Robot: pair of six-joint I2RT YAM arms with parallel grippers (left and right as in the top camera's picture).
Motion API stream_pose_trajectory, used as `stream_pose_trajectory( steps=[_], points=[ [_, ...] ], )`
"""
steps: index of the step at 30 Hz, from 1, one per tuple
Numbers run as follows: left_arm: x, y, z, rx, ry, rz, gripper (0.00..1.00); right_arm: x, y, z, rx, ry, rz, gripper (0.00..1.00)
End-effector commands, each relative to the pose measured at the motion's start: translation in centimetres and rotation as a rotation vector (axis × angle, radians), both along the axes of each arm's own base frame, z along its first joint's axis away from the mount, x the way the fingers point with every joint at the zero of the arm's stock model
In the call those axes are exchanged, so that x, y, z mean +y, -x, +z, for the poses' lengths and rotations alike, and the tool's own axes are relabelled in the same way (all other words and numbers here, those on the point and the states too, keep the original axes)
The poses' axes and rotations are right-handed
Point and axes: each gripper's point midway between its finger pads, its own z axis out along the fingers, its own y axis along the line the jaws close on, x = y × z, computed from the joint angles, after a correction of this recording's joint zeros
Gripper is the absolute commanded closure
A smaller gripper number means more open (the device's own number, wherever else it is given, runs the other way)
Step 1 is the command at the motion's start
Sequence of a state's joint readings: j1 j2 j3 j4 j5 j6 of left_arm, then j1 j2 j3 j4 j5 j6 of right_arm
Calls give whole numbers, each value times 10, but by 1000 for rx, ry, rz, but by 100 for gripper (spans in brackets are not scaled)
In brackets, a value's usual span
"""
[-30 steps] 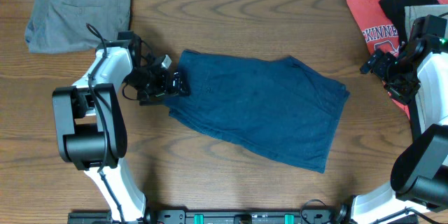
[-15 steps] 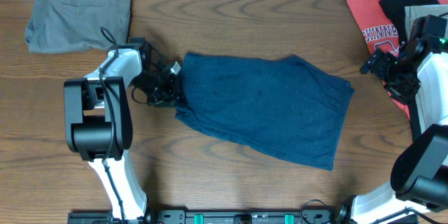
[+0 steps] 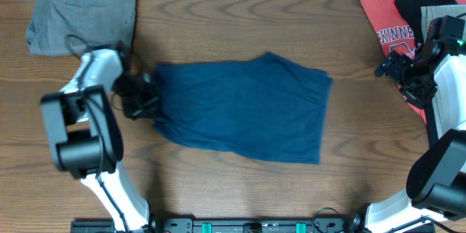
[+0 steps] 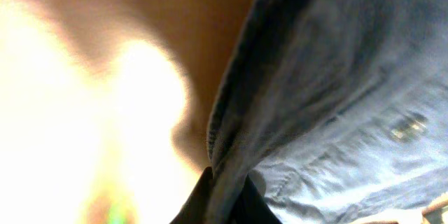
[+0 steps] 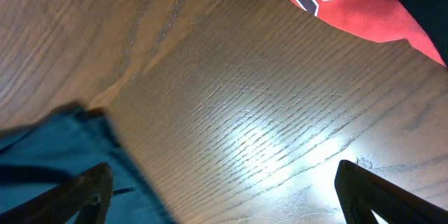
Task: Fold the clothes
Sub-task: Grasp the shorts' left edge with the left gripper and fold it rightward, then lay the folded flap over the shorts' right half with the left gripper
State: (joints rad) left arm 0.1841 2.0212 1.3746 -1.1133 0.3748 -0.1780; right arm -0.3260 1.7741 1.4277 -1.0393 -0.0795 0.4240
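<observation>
Dark brown wood grain forms the table, shown bare along its near edge between the two arm bases. At mid-depth, the clothes, a dark navy denim-like garment, are spread flat and slightly skewed near the table's centre, somewhat toward the left. Their left edge is pinched by the left gripper, whose jaws are closed on the cloth. In the left wrist view a fold of blue fabric is seen rising from between the dark fingers, and much of the frame is washed out by glare. The right gripper is held at the right, well apart from the clothes, with its jaws spread wide and nothing between them. In the right wrist view bare wood is seen between the two fingertips, with a corner of navy cloth at the lower left. At the far left corner, grey-brown shorts are laid folded. At the far right corner, a red printed T-shirt is laid, with darker garments piled on it.
</observation>
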Motion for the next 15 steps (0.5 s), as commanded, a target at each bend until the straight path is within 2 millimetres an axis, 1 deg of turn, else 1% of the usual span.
stream_pose_trajectory(
  steps=[1, 5, 7, 9, 12, 15],
  points=[
    [28, -11, 45, -106, -143, 48, 94, 0, -2, 1, -3, 0, 10, 1],
    [27, -6, 92, -196, -170, 39, 94, 0, -2, 1, -3, 0, 10, 1],
    [22, -1, 110, -228, -175, 18, 94, 0, -2, 1, -3, 0, 10, 1],
    [13, 6, 129, -260, -175, -29, 94, 0, -2, 1, -3, 0, 10, 1],
    [-1, 17, 149, -282, -199, -90, 94, 0, -2, 1, -3, 0, 11, 1],
    [-19, 23, 160, -312, -199, -154, 94, 0, -2, 1, -3, 0, 10, 1]
  ],
)
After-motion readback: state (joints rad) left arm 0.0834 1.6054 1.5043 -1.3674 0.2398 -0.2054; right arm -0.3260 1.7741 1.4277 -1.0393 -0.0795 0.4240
